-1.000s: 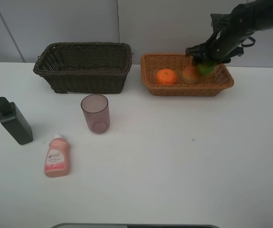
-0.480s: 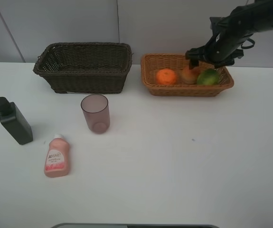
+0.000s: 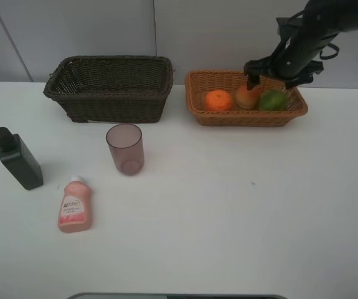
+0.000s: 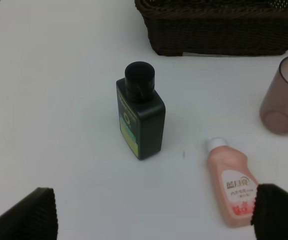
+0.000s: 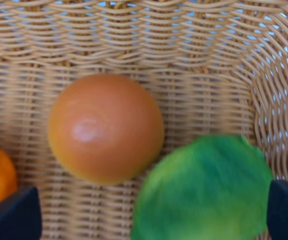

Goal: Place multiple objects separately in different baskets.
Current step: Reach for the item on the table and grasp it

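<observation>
The right gripper (image 3: 269, 79) is held spread wide, grasping nothing, over the shallow orange-tan wicker basket (image 3: 247, 118). In that basket the round orange (image 3: 218, 100), the red-yellow peach-like fruit (image 3: 247, 98) and the green-yellow mango (image 3: 273, 100) are laid in a row. The left gripper (image 4: 156, 215) is likewise released, above the white table (image 3: 228, 218). Near the deeper dark brown wicker basket (image 3: 110, 103), the dark angular bottle (image 3: 18, 161) and translucent mauve tumbler (image 3: 126, 148) are stood upright; the white-capped pink squeeze bottle (image 3: 75, 207) is laid flat.

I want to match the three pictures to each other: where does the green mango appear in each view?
Exterior high: the green mango lies at the right end of the orange-tan basket, beside the peach.
Left wrist: not in it.
Right wrist: the green mango lies close beside the peach, by the basket's curved corner.
Shared landmark: the peach.
</observation>
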`<action>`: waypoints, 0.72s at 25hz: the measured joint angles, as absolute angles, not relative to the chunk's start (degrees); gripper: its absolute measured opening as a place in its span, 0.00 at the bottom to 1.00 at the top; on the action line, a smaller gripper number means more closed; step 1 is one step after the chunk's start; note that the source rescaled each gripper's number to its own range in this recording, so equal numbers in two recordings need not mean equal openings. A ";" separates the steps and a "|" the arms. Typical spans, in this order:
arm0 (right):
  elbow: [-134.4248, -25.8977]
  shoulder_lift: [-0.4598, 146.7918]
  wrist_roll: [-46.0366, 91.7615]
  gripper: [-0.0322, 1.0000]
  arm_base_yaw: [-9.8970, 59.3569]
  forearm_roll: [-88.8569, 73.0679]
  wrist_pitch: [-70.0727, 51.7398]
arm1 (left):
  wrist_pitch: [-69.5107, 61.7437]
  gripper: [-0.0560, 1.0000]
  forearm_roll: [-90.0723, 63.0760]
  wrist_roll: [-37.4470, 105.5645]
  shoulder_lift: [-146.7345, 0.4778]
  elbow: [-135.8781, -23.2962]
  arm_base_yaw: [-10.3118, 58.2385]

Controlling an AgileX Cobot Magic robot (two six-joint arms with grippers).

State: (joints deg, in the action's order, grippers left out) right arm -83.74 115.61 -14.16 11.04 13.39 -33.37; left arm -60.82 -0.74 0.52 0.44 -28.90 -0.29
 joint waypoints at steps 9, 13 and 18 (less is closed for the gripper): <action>-83.74 109.13 -14.16 1.00 17.67 10.86 -48.79 | -60.82 1.00 -0.74 0.52 0.44 -28.90 -0.29; -82.88 104.92 -14.04 1.00 21.70 7.87 -54.20 | -60.82 1.00 -0.74 0.52 0.44 -28.90 -0.29; -75.08 97.59 -13.04 1.00 23.48 3.35 -54.28 | -60.82 1.00 -0.74 0.52 0.44 -28.90 -0.29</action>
